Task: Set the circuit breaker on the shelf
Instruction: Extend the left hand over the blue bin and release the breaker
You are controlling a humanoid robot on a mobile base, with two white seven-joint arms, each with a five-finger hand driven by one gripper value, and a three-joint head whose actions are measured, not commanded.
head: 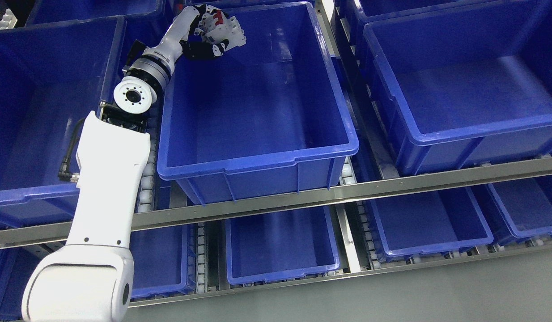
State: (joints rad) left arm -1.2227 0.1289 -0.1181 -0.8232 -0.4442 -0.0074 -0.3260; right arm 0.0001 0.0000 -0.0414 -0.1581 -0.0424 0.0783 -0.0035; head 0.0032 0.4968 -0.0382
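My left arm reaches up from the lower left to the far left corner of the middle blue bin [258,156] on the upper shelf level. My left hand [213,38] is shut on a white circuit breaker [231,33] with a red part, and holds it above the bin's back left corner. The bin's inside is bare blue plastic. My right arm is not in view.
Blue bins stand to the left [34,112] and right [459,89] on the same level, with more bins [280,246] on the lower level. A metal shelf rail [303,197] runs across in front. Grey floor [437,295] lies at the bottom right.
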